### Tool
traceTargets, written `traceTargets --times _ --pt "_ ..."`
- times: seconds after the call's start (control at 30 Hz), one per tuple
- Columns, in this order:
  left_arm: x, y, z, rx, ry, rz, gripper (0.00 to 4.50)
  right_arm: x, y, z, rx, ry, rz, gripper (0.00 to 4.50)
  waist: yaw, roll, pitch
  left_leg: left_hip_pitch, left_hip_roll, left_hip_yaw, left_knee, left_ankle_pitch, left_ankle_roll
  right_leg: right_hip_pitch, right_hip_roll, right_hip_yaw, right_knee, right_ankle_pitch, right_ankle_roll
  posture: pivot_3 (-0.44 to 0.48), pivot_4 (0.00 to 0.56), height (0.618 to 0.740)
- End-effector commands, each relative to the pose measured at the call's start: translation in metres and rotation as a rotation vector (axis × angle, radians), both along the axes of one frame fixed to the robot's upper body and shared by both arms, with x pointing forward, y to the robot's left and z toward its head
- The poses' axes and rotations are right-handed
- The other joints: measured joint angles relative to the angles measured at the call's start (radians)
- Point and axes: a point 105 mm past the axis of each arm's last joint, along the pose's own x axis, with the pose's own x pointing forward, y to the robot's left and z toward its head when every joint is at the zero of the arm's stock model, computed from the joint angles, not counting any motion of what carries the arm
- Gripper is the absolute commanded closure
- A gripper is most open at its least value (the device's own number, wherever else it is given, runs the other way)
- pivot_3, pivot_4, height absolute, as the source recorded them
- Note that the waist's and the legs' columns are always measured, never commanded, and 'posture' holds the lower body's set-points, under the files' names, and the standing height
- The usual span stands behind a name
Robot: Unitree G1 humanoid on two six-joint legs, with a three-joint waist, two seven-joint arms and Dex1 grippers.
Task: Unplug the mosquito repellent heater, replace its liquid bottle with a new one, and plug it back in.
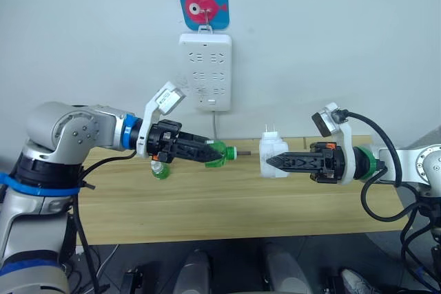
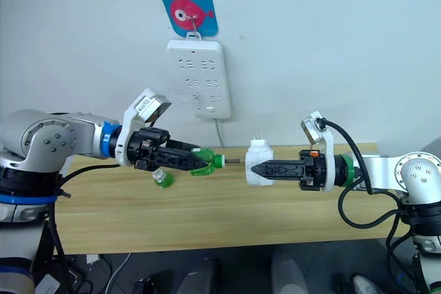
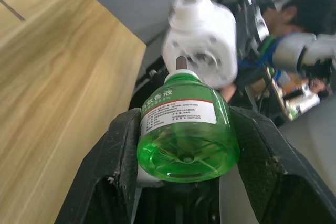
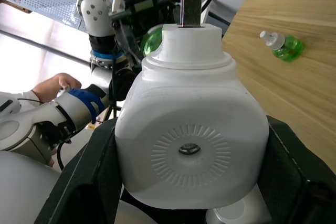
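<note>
Above the wooden table (image 1: 207,204), the left gripper (image 1: 207,151) clamps a green liquid bottle (image 1: 219,153), its wick pointing toward 3 o'clock at the mosquito repellent heater (image 1: 273,157), gripped by the right gripper (image 1: 274,162), prongs at 12 o'clock.

white heater (image 1: 273,158) unplugged, prongs up, facing sideways green bottle (image 1: 219,153).

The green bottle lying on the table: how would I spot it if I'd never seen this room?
Find the wooden table below the white power strip. A small green bottle with a white cap lies on it, just under the left gripper. Unlike the other green bottle, which that gripper holds in the air, nothing holds it.
</note>
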Motion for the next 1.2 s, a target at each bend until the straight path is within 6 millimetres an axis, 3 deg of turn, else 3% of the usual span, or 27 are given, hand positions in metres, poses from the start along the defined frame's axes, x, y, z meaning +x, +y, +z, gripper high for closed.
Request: traceTargets --times 0.03,0.17,0.27,0.4,0.47,0.73,1.1,1.13,1.2 --pt "-0.006 0.007 0.002 0.007 -0.188 -0.016 2.25 0.013 -0.012 -0.004 -0.102 -0.082 -0.116 1.5 -0.001 0.0 0.0 0.001 0.0 0.001 -0.001 0.0 0.0 0.0 0.0 0.001 0.0 0.0 0.0 -0.045 0.193 0.74" --pt "0.008 0.019 -0.029 0.144 -0.462 0.055 2.25 0.038 -0.04 -0.05 -0.431 -0.106 -0.319 1.5 0.004 0.0 0.0 0.0 0.0 0.002 0.0 0.0 0.0 -0.001 0.0 0.002 0.0 0.0 0.0 -0.045 0.196 0.74" --pt "0.011 0.016 -0.042 0.161 -0.574 0.076 2.25 0.054 -0.067 -0.083 -0.672 -0.137 -0.454 1.5 0.007 0.0 0.0 -0.001 0.0 0.002 0.0 0.0 0.001 -0.001 0.0 0.002 0.0 0.0 0.0 -0.039 0.205 0.74" --pt "0.002 0.005 -0.053 0.148 -0.666 0.045 2.25 0.063 -0.114 -0.121 -0.995 -0.175 -0.562 1.5 0.02 0.0 0.0 -0.004 -0.001 0.004 0.0 -0.002 0.003 -0.005 -0.002 0.003 0.0 0.0 0.0 -0.031 0.215 0.74" --pt "-0.004 0.002 -0.058 0.145 -0.685 0.025 2.25 0.062 -0.125 -0.131 -1.084 -0.168 -0.543 1.5 0.022 0.0 0.0 -0.006 -0.001 0.004 0.0 -0.002 0.003 -0.007 -0.002 0.003 0.0 0.0 0.0 -0.03 0.219 0.74" --pt "-0.007 -0.007 -0.064 0.128 -0.701 0.014 2.25 0.071 -0.135 -0.142 -1.194 -0.287 -0.358 1.5 0.022 0.0 0.0 -0.004 -0.001 0.007 0.001 -0.002 0.003 -0.009 -0.001 0.005 0.006 0.0 0.0 -0.023 0.223 0.74" --pt "-0.011 -0.015 -0.068 0.121 -0.702 -0.013 2.25 0.072 -0.138 -0.154 -1.206 -0.241 -0.241 1.5 0.022 0.0 0.0 -0.004 -0.001 0.007 0.001 -0.002 0.003 -0.01 -0.001 0.005 0.007 0.0 0.0 -0.03 0.229 0.74" --pt "-0.011 -0.015 -0.068 0.121 -0.702 -0.017 2.25 0.073 -0.138 -0.154 -1.208 -0.243 -0.24 0.75 0.022 0.0 0.0 -0.004 -0.001 0.007 0.001 -0.002 0.003 -0.01 -0.001 0.005 0.007 0.0 0.0 -0.03 0.229 0.74" --pt "-0.011 -0.016 -0.07 0.122 -0.701 -0.021 2.25 0.075 -0.139 -0.151 -1.21 -0.248 -0.242 0.13 0.022 0.0 0.0 -0.004 -0.001 0.007 0.001 -0.002 0.003 -0.01 -0.001 0.005 0.007 0.0 0.0 -0.036 0.23 0.74"
